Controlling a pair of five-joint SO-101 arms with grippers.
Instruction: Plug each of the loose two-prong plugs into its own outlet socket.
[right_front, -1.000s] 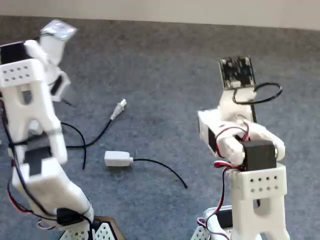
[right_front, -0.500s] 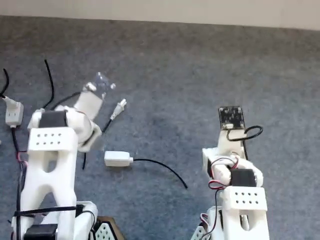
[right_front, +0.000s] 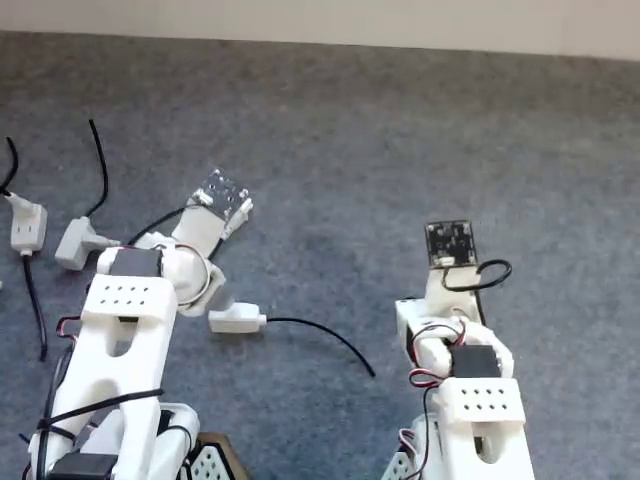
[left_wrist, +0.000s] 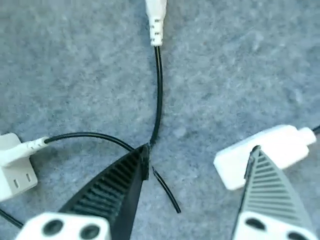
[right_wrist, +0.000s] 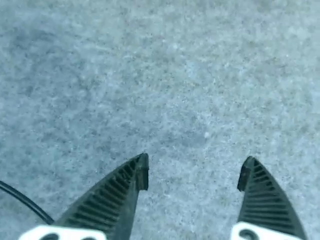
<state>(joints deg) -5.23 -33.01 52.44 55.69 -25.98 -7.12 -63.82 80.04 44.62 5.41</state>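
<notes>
While I watched the feeds, the left gripper (left_wrist: 200, 151) hung low over the grey carpet (right_front: 400, 130), jaws spread wide, nothing between them. One finger (left_wrist: 125, 185) had its tip at the black cord (left_wrist: 159, 90) of a loose white plug (left_wrist: 156, 15). The other finger stood in front of one end of a white socket block (left_wrist: 275, 145); contact, I could not tell. A second socket block (left_wrist: 14, 172) lay off to the side. The right gripper (right_wrist: 192, 172), well apart, jaws likewise wide and empty, sat over bare carpet near a cord end (right_wrist: 22, 200).
</notes>
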